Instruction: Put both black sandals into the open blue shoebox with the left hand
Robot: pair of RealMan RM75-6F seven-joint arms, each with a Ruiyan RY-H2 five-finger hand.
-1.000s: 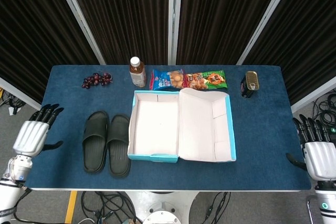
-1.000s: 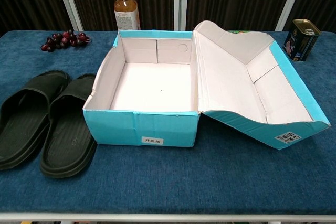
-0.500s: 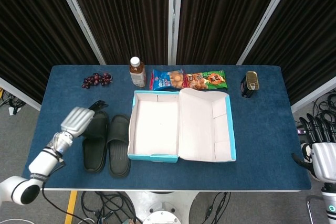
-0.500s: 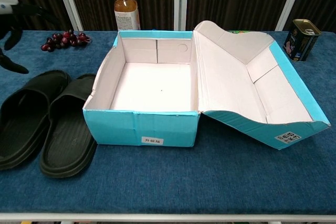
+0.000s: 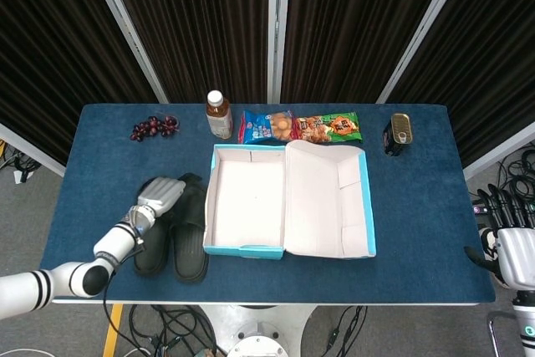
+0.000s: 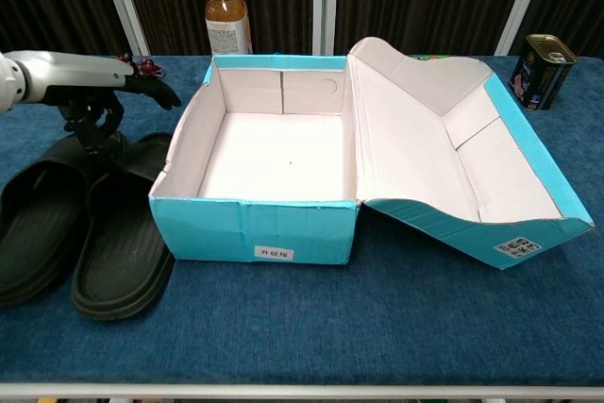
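Head view shows both sandals on the table at lower left of the frame, side by side just left of the shoebox (image 5: 288,202). The left sandal (image 5: 150,248) and right sandal (image 5: 191,248) lie soles down, toes toward the top of the frame, touching or nearly touching each other. Neither is in the box. The box interior is bare white card in both views; its lid lies folded open to the right.

The left hand (image 5: 160,194) is over the toe ends of the sandals, back of the hand upward. In the chest view the left hand (image 6: 104,92) appears at upper left, above the sandal toes, with dark fingers (image 6: 156,92) extended toward the box and others curling downward toward the sandals. Whether any finger touches a sandal I cannot tell. Nothing is held.

The right hand (image 5: 512,248) sits at the lower right edge of the head view, off the table, fingers spread, holding nothing.

Assessment: no part of the task is complete. The hand is positioned for a first grasp only. Remaining: grasp, lift and place one sandal in the box, then repeat for the other.
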